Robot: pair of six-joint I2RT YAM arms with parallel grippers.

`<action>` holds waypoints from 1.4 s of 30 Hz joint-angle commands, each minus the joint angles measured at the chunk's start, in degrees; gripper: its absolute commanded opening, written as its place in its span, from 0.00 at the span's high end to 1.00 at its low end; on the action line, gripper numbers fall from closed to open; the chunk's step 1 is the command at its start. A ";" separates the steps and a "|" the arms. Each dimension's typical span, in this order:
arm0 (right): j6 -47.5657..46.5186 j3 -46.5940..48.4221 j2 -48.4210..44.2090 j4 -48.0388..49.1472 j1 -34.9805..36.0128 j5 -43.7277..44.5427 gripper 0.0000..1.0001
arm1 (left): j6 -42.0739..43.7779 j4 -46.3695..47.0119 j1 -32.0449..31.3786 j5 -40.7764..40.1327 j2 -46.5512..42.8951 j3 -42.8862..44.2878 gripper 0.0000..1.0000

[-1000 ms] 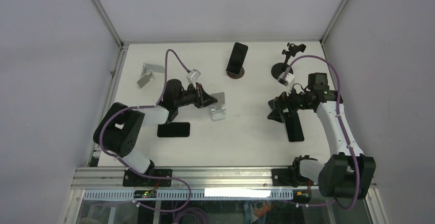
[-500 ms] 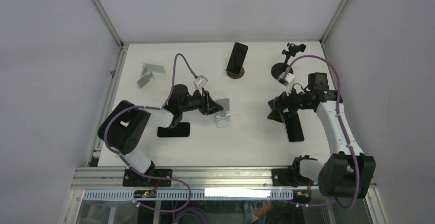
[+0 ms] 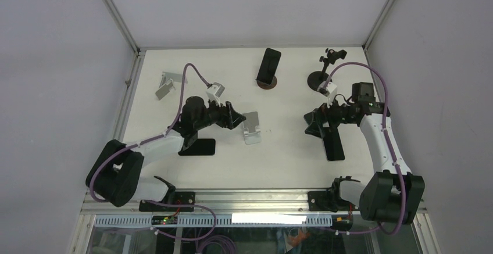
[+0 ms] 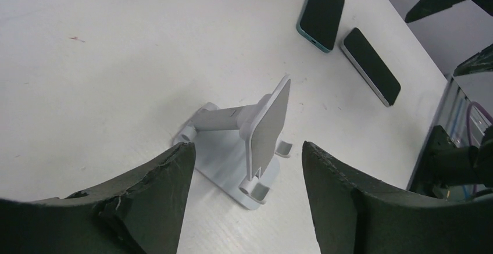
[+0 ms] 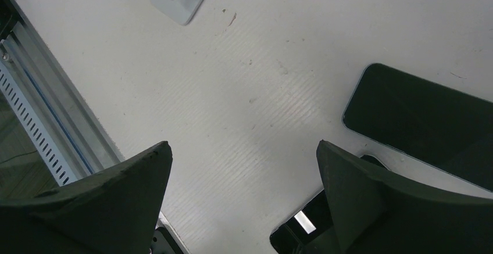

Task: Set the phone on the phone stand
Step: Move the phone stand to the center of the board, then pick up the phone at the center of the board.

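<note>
A lab enclosure: white table (image 3: 290, 161) walled by grey panels (image 3: 58, 62), aluminium rails (image 3: 117, 14).

A white phone stand (image 3: 251, 128) is seen upright near the middle of the counter (image 3: 279, 164). Its flat base is set on the surface and its plate is tilted back on a short arm. Nothing is carried on it. A teal-edged phone (image 4: 321, 13) and a pale-edged phone (image 4: 370, 65) are laid flat, screens up and dark, just beside each other and well apart from the stand on its right. A black phone (image 3: 196, 147) is laid flat to the stand's left.
</note>
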 commanded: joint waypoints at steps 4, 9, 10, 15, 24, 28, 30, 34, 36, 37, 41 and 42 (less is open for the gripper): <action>-1.46 -1.21 -0.41 2.49 -2.36 4.86 0.01 | 3.06 -14.10 0.12 -10.30 -12.69 1.01 0.26; -0.75 -2.59 -0.40 3.87 -3.44 13.89 0.01 | 0.64 -25.07 0.53 -14.90 -21.93 3.69 0.12; -0.39 -2.89 -0.32 4.09 -3.45 16.28 0.01 | 0.42 -28.16 0.57 -16.15 -24.43 4.97 0.05; 1.57 -5.49 0.19 5.51 -3.44 23.62 0.01 | 3.11 -44.42 0.89 -21.65 -31.03 13.58 0.01; 5.46 -6.40 6.50 8.91 -3.09 30.39 0.01 | 15.42 -51.81 0.97 -22.13 -27.59 15.61 0.01; 6.31 -6.80 8.43 10.42 -2.56 31.48 0.01 | 17.41 -55.93 1.28 -23.70 -24.98 17.51 0.04; 6.72 -6.65 9.96 11.29 -1.99 33.29 0.01 | 18.13 -56.06 1.35 -24.60 -24.99 17.37 0.04; 7.41 -6.16 13.46 11.91 -0.64 35.91 0.01 | 18.11 -56.09 2.12 -24.41 -26.00 17.08 0.05; 7.57 -5.91 14.70 12.12 0.07 36.96 0.01 | 18.01 -56.08 2.25 -24.29 -26.31 16.91 0.05; 7.67 -5.84 15.21 12.29 0.21 37.53 0.01 | 18.01 -56.05 2.29 -24.26 -26.21 16.94 0.05; 7.90 -5.60 17.15 12.70 0.90 39.67 0.02 | 18.01 -56.10 2.51 -23.30 -25.66 17.11 0.05; 7.86 -5.55 17.57 12.70 1.10 39.94 0.03 | 17.96 -56.12 2.63 -23.13 -25.71 17.12 0.06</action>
